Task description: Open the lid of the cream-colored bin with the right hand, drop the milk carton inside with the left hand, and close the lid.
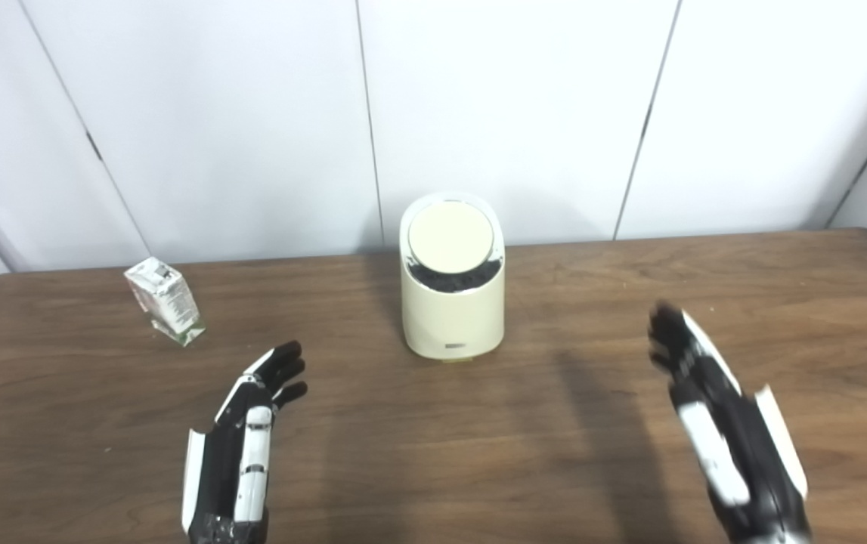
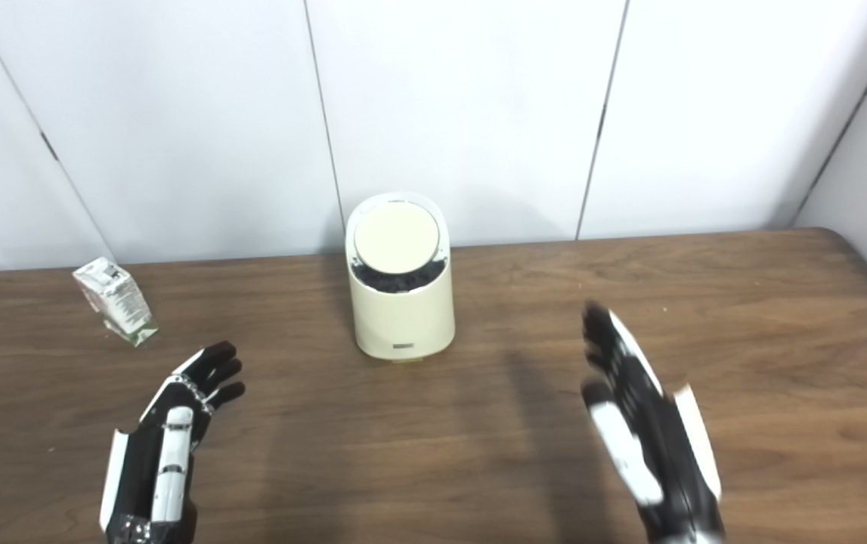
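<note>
Nearest, at the bottom of the frame, both hands hang over the table with nothing in them. The left hand comes up from the lower left, its back turned up, fingers stretched forward and slightly spread, pointing toward the upper right; they are released and hold nothing. The right hand rises from the lower right, turned more on edge with the thumb side toward the middle of the frame, fingers extended and loose, also released; it looks a little blurred. Each hand throws a soft shadow on the wood just toward the frame's centre.

The table is dark brown wood grain, filling the whole lower half of the picture, with a rounded corner at the far right.

Farther back, near the middle of the frame, stands the cream-colored bin, upright, well apart from both hands. Its round lid sits in the slanted top, facing forward, with a dark crescent gap showing under its lower edge; whether it is fully shut I cannot tell.

At the left, about level with the bin, the milk carton stands on the table tilted to one side, white with green print, beyond the left hand's fingertips and not touching them.

Behind everything, a wall of white panels runs across the upper half, split by thin dark seams.
</note>
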### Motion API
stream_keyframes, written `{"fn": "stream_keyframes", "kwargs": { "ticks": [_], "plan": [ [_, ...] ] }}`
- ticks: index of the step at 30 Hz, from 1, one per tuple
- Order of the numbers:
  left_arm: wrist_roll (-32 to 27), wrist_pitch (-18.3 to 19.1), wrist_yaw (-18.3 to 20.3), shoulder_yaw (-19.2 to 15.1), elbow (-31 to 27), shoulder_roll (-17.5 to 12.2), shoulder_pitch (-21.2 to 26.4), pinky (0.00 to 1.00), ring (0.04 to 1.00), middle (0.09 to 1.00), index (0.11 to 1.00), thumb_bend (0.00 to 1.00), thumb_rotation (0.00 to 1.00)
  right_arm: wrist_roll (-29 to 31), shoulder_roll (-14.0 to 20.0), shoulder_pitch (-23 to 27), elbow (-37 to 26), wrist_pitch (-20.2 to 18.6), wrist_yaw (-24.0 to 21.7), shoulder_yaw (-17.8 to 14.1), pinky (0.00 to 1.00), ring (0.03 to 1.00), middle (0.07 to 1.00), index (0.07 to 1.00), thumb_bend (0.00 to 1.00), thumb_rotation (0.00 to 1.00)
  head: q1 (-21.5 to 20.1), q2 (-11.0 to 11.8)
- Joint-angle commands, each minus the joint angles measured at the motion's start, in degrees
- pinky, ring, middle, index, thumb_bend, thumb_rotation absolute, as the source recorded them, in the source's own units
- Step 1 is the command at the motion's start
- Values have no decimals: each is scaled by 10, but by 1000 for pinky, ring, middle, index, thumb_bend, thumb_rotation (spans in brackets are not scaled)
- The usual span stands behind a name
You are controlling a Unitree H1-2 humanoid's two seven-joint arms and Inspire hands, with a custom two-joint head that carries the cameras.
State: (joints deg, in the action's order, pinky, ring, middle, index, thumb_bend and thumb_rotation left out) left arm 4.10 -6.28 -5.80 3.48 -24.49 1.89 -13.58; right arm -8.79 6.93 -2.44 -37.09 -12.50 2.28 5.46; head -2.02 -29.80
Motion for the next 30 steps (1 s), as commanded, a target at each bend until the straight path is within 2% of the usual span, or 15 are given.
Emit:
{"fn": "stream_keyframes", "kwargs": {
  "ticks": [1, 3, 5, 7, 11, 14, 15, 16, 17, 18, 19, 20, 21, 23, 30],
  "plan": [
    [4, -18, 0, -1, -15, 8, -24, 794, 844, 858, 839, 148, 938, -17, -5, 53, -25, -33, -19, 5, 919, 969, 980, 975, 622, 874, 0, -1],
    [9, -19, 1, 0, -14, 6, -24, 792, 845, 857, 835, 145, 931, -31, -7, 96, -25, -65, -32, 9, 945, 991, 996, 995, 629, 846, -1, -1],
    [18, -22, 1, 1, -11, 4, -24, 789, 843, 856, 834, 155, 923, -68, -9, 138, -13, -96, -37, 17, 936, 986, 994, 999, 627, 814, -2, 2],
    [23, -24, 1, 2, -8, 4, -23, 791, 842, 857, 837, 158, 913, -114, -8, 175, 7, -124, -40, 27, 924, 979, 994, 1000, 665, 804, 0, 2],
    [23, -19, 3, 5, -7, 5, -23, 808, 850, 867, 849, 148, 894, -151, -13, 233, 64, -134, -39, 33, 918, 996, 1000, 1000, 729, 770, 2, 7],
    [25, -25, 4, 6, -2, 3, -22, 804, 847, 865, 847, 149, 869, -156, -24, 269, 110, -131, -36, 31, 823, 954, 1000, 1000, 780, 729, 2, 10],
    [25, -30, 3, 6, 1, 3, -21, 804, 848, 864, 847, 149, 863, -158, -27, 280, 125, -128, -33, 30, 777, 921, 1000, 1000, 795, 715, 2, 11],
    [27, -33, 2, 6, 4, 3, -20, 800, 847, 863, 846, 145, 859, -163, -27, 290, 141, -123, -31, 31, 594, 648, 1000, 1000, 812, 709, 2, 12],
    [31, -34, 1, 6, 5, 4, -20, 794, 844, 860, 844, 140, 854, -171, -26, 300, 157, -120, -29, 34, 521, 609, 1000, 1000, 824, 703, 3, 12],
    [35, -32, 1, 7, 5, 4, -20, 790, 842, 858, 843, 140, 852, -180, -23, 310, 173, -119, -29, 38, 569, 687, 1000, 1000, 824, 699, 3, 12],
    [38, -32, 0, 7, 5, 5, -19, 790, 844, 859, 844, 137, 853, -187, -20, 320, 188, -118, -30, 42, 740, 864, 1000, 1000, 808, 691, 3, 13],
    [40, -32, 0, 8, 5, 5, -20, 790, 844, 859, 844, 136, 853, -192, -19, 328, 201, -118, -30, 44, 767, 887, 1000, 1000, 804, 688, 3, 13],
    [40, -32, 0, 8, 5, 5, -20, 794, 846, 860, 845, 133, 854, -198, -19, 337, 216, -119, -29, 46, 840, 947, 1000, 1000, 796, 675, 3, 13],
    [42, -30, 1, 10, 4, 6, -22, 806, 854, 866, 852, 135, 861, -213, -20, 355, 244, -126, -27, 52, 874, 975, 1000, 1000, 791, 657, 5, 14],
    [56, -23, -4, 18, -3, 14, -30, 806, 855, 866, 849, 149, 876, -212, -30, 394, 342, -106, -7, 47, 857, 966, 1000, 1000, 785, 588, 10, 14]
  ]
}}
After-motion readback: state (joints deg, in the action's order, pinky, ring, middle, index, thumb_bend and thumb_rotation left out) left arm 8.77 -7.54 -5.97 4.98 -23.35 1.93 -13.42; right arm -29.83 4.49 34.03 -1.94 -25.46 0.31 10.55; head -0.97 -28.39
